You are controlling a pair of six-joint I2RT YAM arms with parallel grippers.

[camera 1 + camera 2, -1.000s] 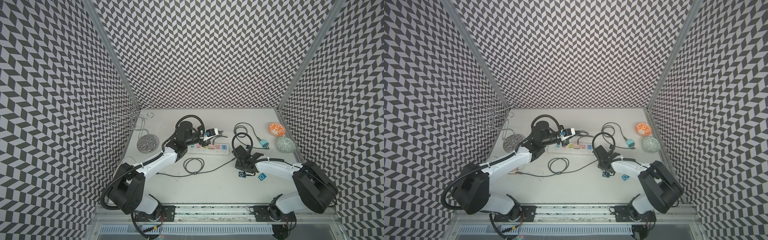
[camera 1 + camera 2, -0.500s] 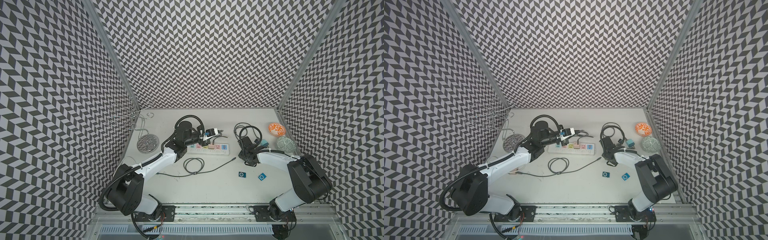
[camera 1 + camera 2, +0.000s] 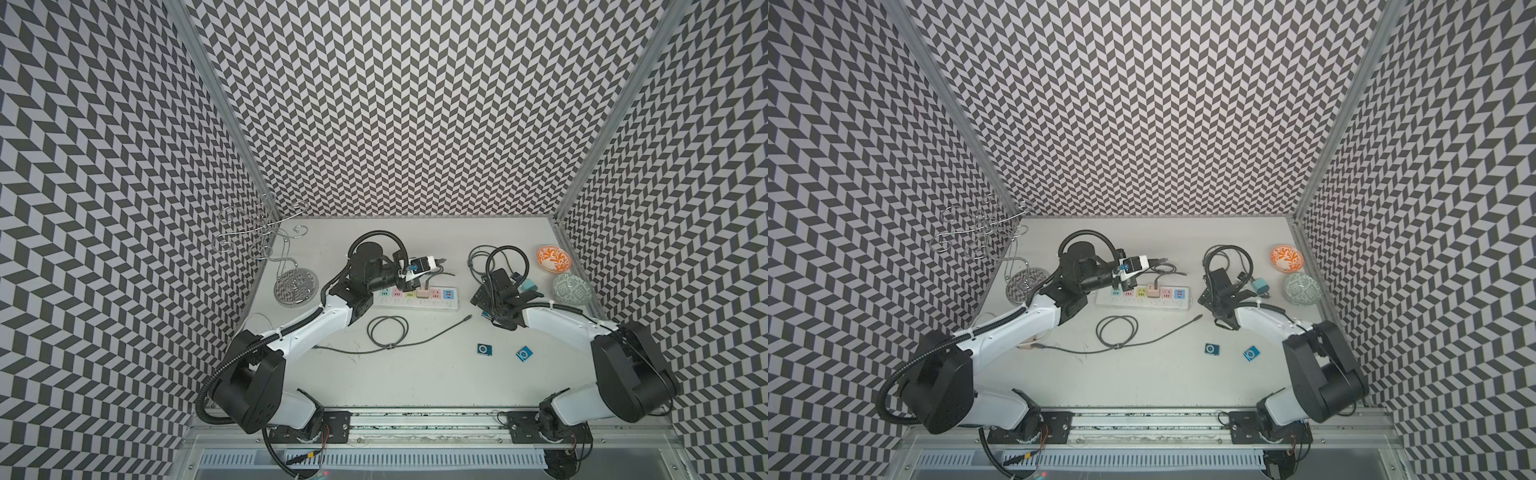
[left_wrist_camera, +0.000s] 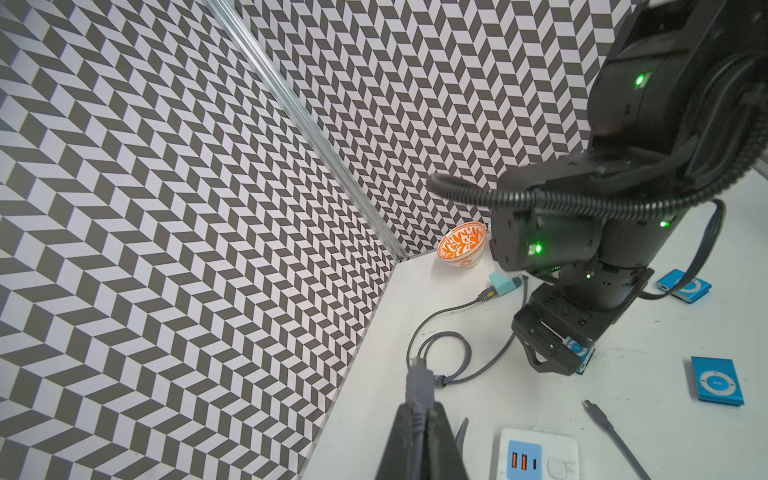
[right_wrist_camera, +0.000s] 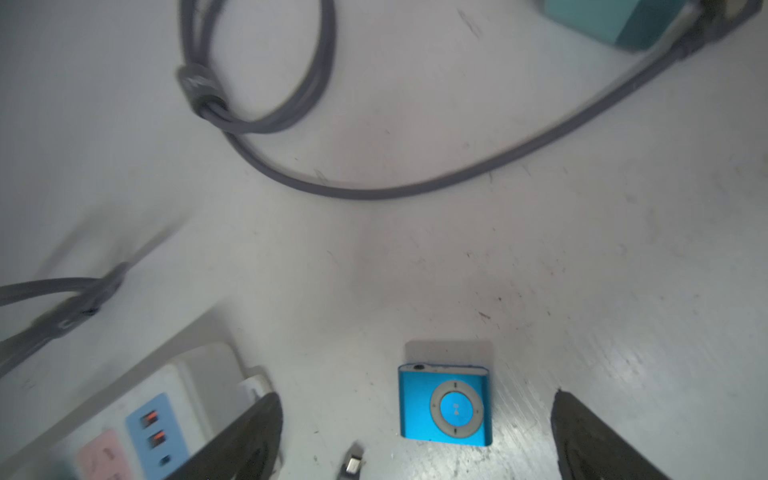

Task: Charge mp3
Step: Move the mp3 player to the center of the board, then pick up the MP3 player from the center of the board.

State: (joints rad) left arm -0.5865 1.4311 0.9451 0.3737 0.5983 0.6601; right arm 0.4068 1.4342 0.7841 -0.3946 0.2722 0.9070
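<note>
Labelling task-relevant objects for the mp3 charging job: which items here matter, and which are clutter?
Job:
- blue mp3 players
- power strip
- grey cables
- teal charger

Lying about:
- orange bowl
- green patterned bowl
- wire stand

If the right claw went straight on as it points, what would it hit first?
Probably the blue mp3 player, lying on the table inside the open right claw, though depth is unclear.

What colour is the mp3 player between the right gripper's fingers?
Blue mp3 player, grey control ring; clearest in the right wrist view.
</note>
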